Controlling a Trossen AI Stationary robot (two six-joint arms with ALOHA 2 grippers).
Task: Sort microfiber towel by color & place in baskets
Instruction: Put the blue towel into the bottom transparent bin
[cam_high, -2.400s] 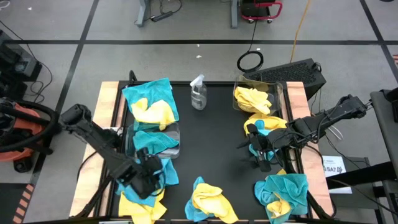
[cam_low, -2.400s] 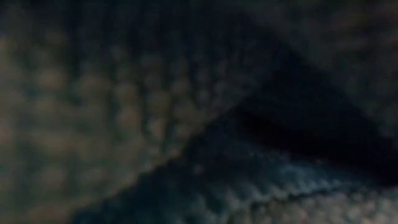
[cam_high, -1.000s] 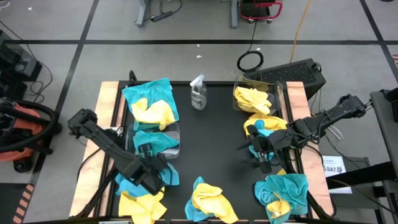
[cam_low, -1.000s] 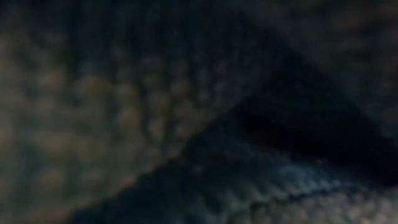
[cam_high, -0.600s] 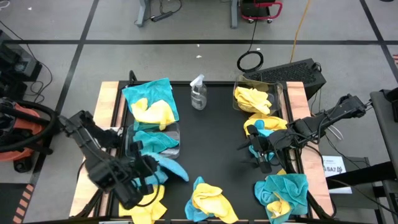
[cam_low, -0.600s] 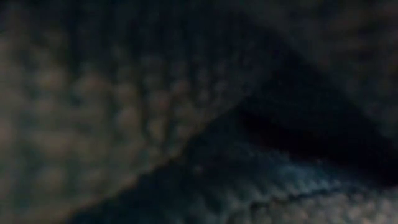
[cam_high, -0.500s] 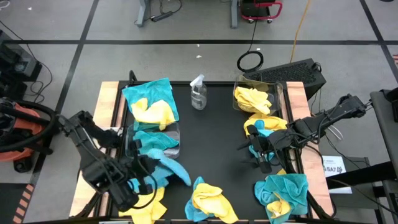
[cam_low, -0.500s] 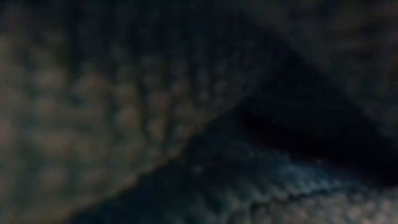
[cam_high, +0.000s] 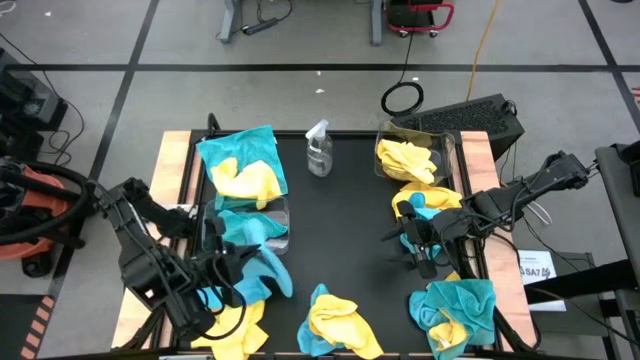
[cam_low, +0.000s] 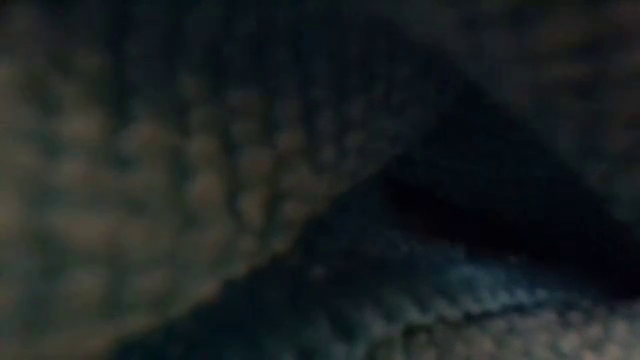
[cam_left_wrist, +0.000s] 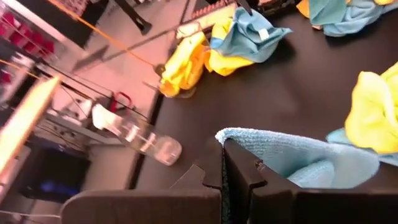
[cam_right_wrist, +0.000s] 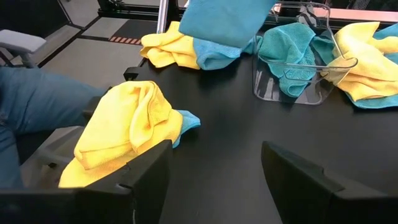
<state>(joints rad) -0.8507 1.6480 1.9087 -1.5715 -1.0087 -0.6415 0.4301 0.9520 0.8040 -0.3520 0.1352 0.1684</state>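
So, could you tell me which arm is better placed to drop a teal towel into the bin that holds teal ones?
The left. Its claw is shut on a teal towel, right beside the teal-filled bin. The right claw is open, holds nothing, and sits across the table.

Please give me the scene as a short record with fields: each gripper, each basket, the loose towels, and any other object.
left gripper: shut on a teal towel, lifted near the left basket
right gripper: open, holding nothing, well above the mat at the right side
left basket: teal towels inside
right basket: yellow towels inside
loose towels: mixed yellow and teal piles at far left, near left, near middle, near right
spray bottle: upright, between the baskets
low view: covered by cloth, shows nothing useful
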